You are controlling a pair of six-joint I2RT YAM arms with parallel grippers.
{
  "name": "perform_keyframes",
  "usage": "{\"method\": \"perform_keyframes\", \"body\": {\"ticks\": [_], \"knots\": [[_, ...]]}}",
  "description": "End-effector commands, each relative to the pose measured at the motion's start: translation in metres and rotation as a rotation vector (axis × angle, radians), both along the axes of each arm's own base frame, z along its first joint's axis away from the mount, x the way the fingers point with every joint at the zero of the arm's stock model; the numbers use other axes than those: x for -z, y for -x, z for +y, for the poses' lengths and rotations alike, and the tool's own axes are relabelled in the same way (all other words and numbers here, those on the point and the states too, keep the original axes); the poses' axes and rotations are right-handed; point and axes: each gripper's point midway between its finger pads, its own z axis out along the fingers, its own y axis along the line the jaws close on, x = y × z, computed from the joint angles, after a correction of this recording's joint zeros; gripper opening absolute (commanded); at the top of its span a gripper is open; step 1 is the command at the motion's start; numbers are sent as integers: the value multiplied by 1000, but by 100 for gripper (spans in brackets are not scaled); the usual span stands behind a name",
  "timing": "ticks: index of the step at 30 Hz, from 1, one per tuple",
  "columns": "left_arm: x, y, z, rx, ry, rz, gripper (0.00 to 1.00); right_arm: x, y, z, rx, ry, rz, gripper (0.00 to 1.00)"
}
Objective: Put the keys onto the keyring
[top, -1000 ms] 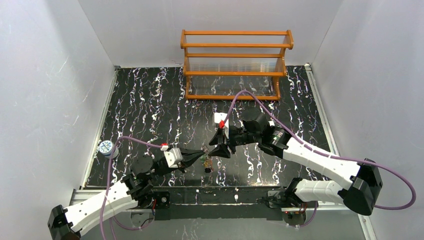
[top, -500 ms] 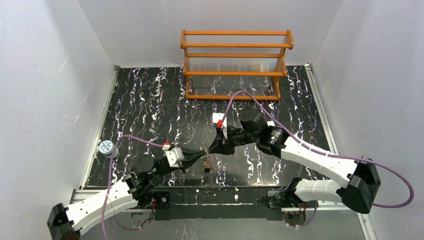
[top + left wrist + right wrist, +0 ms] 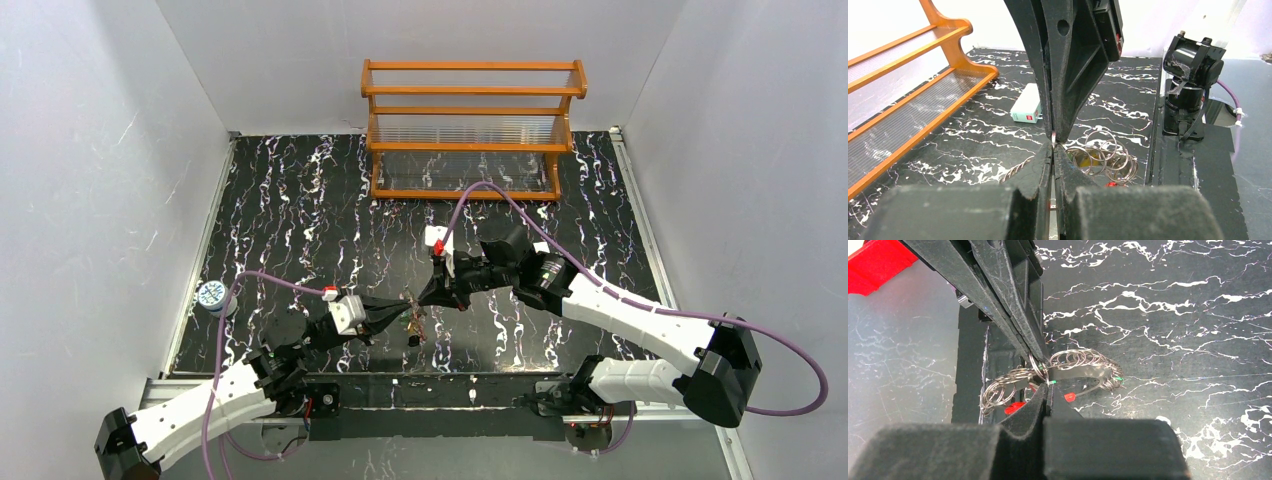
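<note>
Vs a second ago: the right tool (image 3: 422,297) had its jaws spread. Now they are pressed together, and its tip meets the left tool (image 3: 400,306) tip to tip. The left tool is unchanged, clamped on a ring of the keyring (image 3: 1078,360), and the ring bunch hangs below the tips. We cannot tell whether the right tool pinches a ring or only touches it.

The top view gives just a small dark clump there. The right wrist view resolves the chain of wire rings, red bits, and one green fleck of the keys (image 3: 1118,378) at the far end. The left wrist view adds a white box (image 3: 1026,109) lying beyond the tips.

The tips sit near the near edge of the tabletop (image 3: 300,220). The rack (image 3: 470,130) at the far edge is well apart, with open marble between. A small round object (image 3: 212,296) sits at the left edge.
</note>
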Motion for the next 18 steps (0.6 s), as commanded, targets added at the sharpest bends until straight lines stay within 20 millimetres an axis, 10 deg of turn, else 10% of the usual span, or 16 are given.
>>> {"method": "perform_keyframes", "body": {"ticks": [1,13,18], "knots": [[-23,4,2,10,69,-56,0,-1,-5,0,17,0,-18,1],[-25,7,3,21,84,-61,0,13,-3,9,-14,-1,18,3],[-25,7,3,23,87,-64,0,9,-3,8,-23,-32,-20,30]]}}
